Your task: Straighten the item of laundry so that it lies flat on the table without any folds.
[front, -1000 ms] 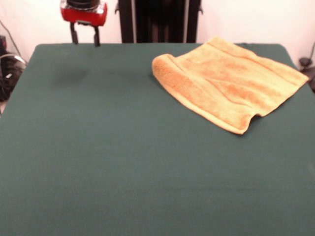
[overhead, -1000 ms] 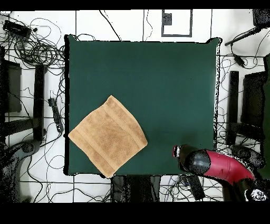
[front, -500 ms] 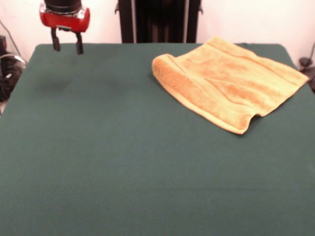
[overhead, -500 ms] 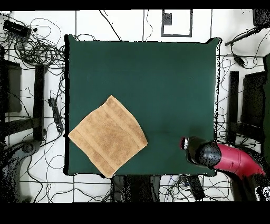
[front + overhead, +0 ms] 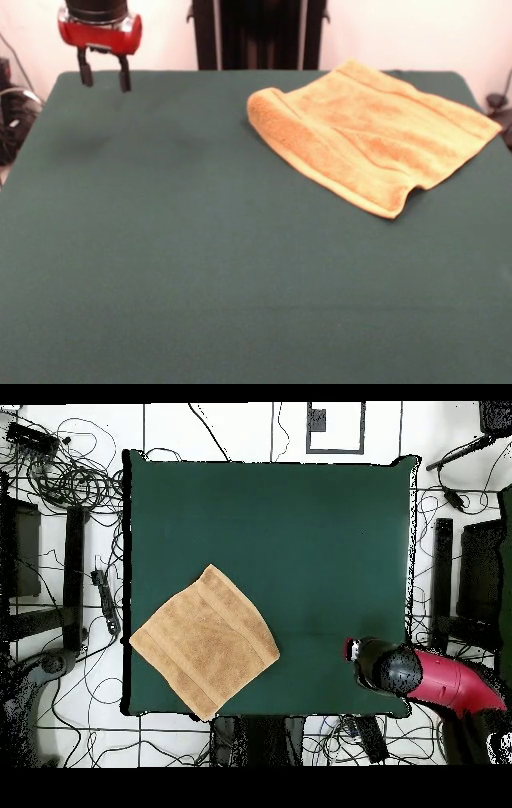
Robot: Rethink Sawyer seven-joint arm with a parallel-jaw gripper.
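Towel (image 5: pixel 370 132) lay at one corner of the bench (image 5: pixel 200 264), turned diamond-wise to its edges, one corner reaching the bench rim. Pincer (image 5: pixel 102 74) hung over the opposite far corner, well apart from the cloth, its two dark fingers (image 5: pixel 83 70) parted with nothing between them. Judged stage: between grasps, the laundry untouched by the arm and the flattening not finished. One edge was rolled into a thick rounded lip (image 5: pixel 276 120), and a small hump lifted the near hem (image 5: pixel 412 192). Next move, in my estimate, called for travel across to the rolled edge, a pinch on the upper layer only, and an outward pull. Material: golden-orange terry, looped pile, soft and limp, woven bands near two edges. Bench top: dark green, felt-like, matte.
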